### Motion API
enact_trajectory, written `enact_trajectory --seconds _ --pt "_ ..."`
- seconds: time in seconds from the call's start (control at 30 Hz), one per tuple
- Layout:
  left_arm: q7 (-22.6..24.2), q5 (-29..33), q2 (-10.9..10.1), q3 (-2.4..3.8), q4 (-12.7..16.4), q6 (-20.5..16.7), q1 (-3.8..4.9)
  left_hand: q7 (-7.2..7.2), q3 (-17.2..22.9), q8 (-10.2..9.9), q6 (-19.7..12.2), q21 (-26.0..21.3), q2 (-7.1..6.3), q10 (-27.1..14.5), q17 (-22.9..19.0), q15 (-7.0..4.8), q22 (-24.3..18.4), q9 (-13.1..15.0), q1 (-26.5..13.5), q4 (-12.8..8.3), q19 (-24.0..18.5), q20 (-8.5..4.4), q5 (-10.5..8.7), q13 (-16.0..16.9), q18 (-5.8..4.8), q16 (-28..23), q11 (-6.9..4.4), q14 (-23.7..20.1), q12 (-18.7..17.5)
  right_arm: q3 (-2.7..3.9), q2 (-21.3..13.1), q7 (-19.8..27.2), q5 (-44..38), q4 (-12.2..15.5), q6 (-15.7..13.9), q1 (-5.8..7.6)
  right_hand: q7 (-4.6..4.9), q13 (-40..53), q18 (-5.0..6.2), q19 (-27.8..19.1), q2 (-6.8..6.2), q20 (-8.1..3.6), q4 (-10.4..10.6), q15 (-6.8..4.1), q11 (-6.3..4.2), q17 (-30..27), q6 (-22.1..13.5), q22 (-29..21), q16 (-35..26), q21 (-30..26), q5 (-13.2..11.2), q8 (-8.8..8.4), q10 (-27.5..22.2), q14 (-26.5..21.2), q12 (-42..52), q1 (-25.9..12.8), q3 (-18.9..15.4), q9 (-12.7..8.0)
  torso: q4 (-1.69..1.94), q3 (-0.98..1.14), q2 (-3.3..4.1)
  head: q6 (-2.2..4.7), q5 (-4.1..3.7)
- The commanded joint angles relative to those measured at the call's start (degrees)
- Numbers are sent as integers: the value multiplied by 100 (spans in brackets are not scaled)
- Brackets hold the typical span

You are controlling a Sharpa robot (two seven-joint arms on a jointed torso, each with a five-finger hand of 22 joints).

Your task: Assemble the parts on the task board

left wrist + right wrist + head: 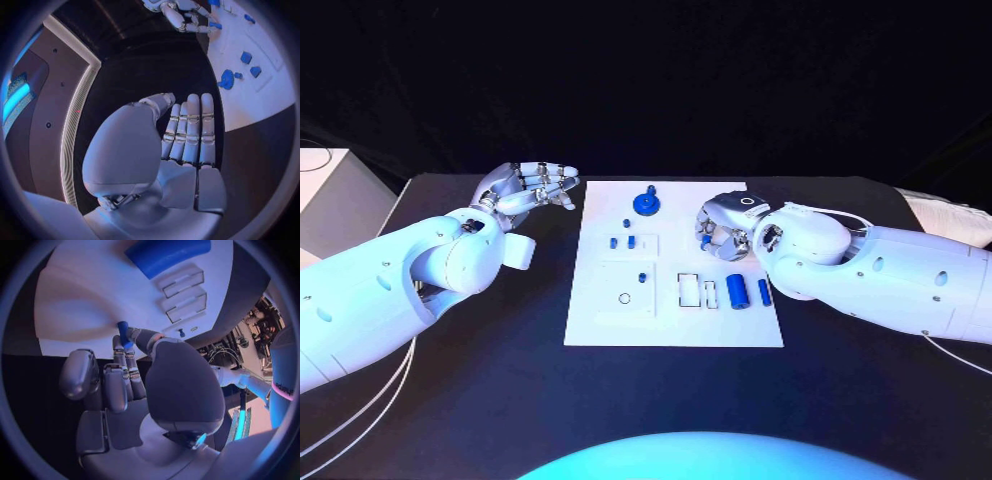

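white board (610,325) sits mid-table. right hand (727,228) at its three o'clock edge pinches a small blue peg (123,332), probably carrying it to a socket. left hand (531,187), at ten o'clock, rests released, fingers apart, clear of work.

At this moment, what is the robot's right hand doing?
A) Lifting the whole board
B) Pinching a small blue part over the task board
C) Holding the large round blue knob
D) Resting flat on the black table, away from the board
B: the right hand pinches a small blue part at its fingertips, over the white task board.
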Motion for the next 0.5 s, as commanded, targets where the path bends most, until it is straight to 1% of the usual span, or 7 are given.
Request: enact_trajectory --seconds 0.03,0.13,0.23,0.4,0.5 --pt "29 30 10 4 5 54 -3 13 -36 16 -44 -35 3 -45 1 17 -9 -6 34 14 -11 37 21 -8 71 -26 -13 -7 -5 1 -20 -79 -208 37 -431 -4 3 89 2 76 238 -36 -32 -38 -159 16 35 29 37 52 -90 49 213 295 11 153 80 35 2 -1 -4 4 1" --pt "30 30 13 4 -3 54 -4 13 -36 16 -44 -35 3 -45 1 17 -9 -6 34 14 -11 37 21 -8 71 -26 -13 -7 -5 4 -64 -87 -244 110 -629 -5 0 103 1 78 241 -42 -52 -43 -165 22 36 37 42 56 -182 74 246 297 2 153 124 61 1 -1 -6 4 4" --pt "32 30 16 4 -14 54 -4 13 -36 16 -44 -35 3 -45 1 17 -9 -6 34 14 -11 37 21 -8 71 -26 -13 -7 -5 15 -132 -85 -258 230 -781 -2 -1 109 -3 82 241 -44 -59 -44 -167 34 38 54 48 75 -215 85 258 299 -2 151 140 72 -4 1 -9 7 15" --pt "34 30 20 4 -35 50 -5 13 -36 16 -44 -35 3 -45 1 17 -9 -6 34 14 -11 37 21 -8 71 -26 -13 -7 -5 65 -262 -92 -262 498 -950 25 -2 112 -4 84 239 -45 -63 -45 -168 44 40 62 54 83 -236 92 265 302 -5 148 148 79 -9 -1 -12 11 30" --pt "37 30 24 4 -49 45 -5 13 -36 16 -44 -35 3 -45 1 17 -9 -6 34 14 -11 37 21 -8 71 -26 -13 -7 -5 104 -352 -98 -263 736 -1030 48 -2 113 -6 86 238 -45 -64 -46 -168 46 41 68 55 91 -241 94 267 302 -6 148 150 81 -13 -4 -13 13 45"
